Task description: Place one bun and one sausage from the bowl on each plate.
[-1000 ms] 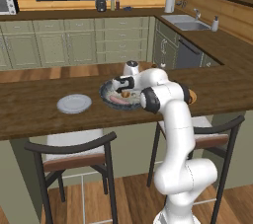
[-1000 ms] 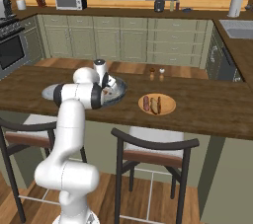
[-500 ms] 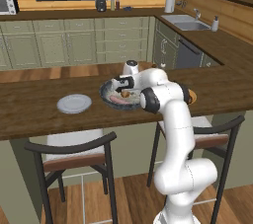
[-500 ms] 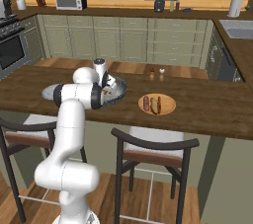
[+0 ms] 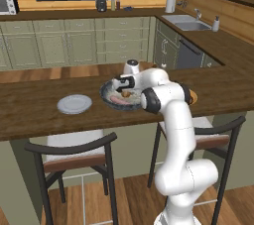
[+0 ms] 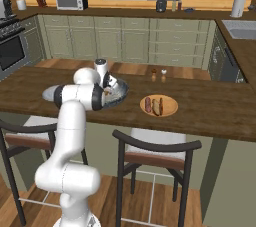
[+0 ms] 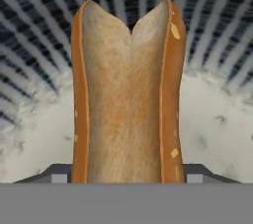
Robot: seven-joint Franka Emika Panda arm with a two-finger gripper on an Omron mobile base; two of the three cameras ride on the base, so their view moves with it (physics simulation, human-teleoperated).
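Plates sit on the long brown tabletop [image 5: 30, 120], one on each side of the bowl. From the left base view, the pale grey plate [image 5: 74, 104] lies flat at the left, well apart from the bowl, and it looks bare. Next comes the wide speckled bowl [image 5: 110, 90] with its dark rim. A pink sausage [image 5: 119, 100] lies inside it. The white arm [image 5: 171, 120] bends over the bowl, and the end effector [image 5: 126, 89] reaches down into it. In the hand view, a bun [image 7: 127, 94] stands right in front of the end effector, split down the middle, with its tan crust on both sides. The two dark fingertips [image 7: 58, 174] poke out just beside the bun at the bottom, one on each side. I cannot tell if they are touching the bun or gripping it. In the right base view, the tan-orange plate [image 6: 170, 102] lies to the right of the bowl, near it. A sausage and a bun [image 6: 157, 106] lie side by side on that plate.
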